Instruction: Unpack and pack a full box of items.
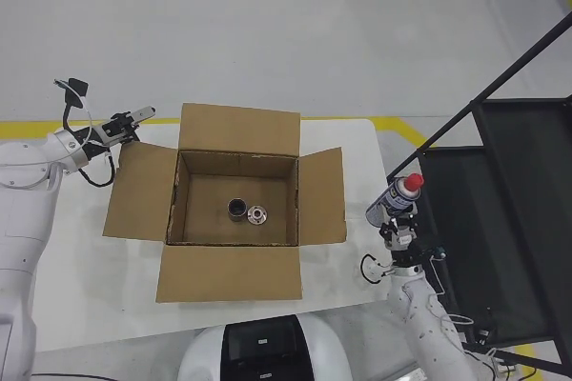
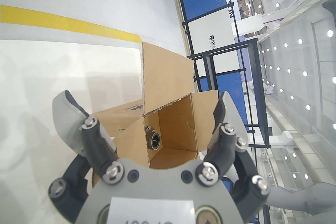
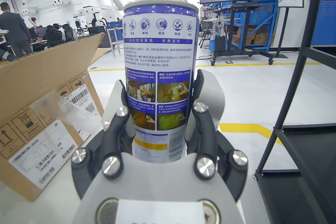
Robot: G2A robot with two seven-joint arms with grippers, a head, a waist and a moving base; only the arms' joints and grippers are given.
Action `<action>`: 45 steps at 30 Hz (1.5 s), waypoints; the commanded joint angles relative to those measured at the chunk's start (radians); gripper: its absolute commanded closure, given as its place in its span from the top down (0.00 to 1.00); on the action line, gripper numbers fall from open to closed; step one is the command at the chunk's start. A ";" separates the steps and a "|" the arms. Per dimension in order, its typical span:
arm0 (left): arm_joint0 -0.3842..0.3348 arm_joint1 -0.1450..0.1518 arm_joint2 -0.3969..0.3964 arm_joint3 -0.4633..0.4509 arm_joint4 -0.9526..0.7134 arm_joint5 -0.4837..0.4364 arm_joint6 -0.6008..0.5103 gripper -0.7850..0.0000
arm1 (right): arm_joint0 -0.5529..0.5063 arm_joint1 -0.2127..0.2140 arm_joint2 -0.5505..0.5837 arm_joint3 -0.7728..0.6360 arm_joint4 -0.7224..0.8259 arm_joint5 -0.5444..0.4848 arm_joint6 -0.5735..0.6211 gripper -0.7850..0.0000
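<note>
Right gripper (image 3: pixel 160 83) clamping spray can (image 3: pixel 160 38) low, upright for steadiness, box (image 3: pixel 47 64) alongside | left gripper (image 2: pixel 145 99) hanging wide open, bearing (image 2: pixel 153 140) ahead inside box, likely next pick.

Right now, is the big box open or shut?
Open. The cardboard box has its flaps spread outward, and two metal parts show on its floor.

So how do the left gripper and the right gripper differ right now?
The left gripper is open and empty; the right gripper is shut on a spray can, held upright. The left gripper sits off the box's far left corner, facing into it; the right gripper is off the box's right side, near the black rack. Both are outside the box.
</note>
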 commanded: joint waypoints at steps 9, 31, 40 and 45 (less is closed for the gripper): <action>0.000 0.000 0.000 0.000 -0.001 0.000 0.000 1.00 | 0.035 0.001 -0.042 0.210 -0.044 -0.017 -0.150 0.00; 0.000 0.000 0.000 0.000 -0.001 0.000 0.000 1.00 | 0.042 -0.005 -0.086 0.226 -0.075 0.042 -0.134 0.00; 0.000 0.000 0.000 0.000 -0.001 0.000 0.000 1.00 | 0.085 -0.012 -0.104 0.316 -0.046 0.107 -0.137 0.00; 0.000 0.000 0.000 0.000 -0.001 0.000 0.000 1.00 | 0.123 -0.017 -0.115 0.373 -0.040 0.146 -0.167 0.00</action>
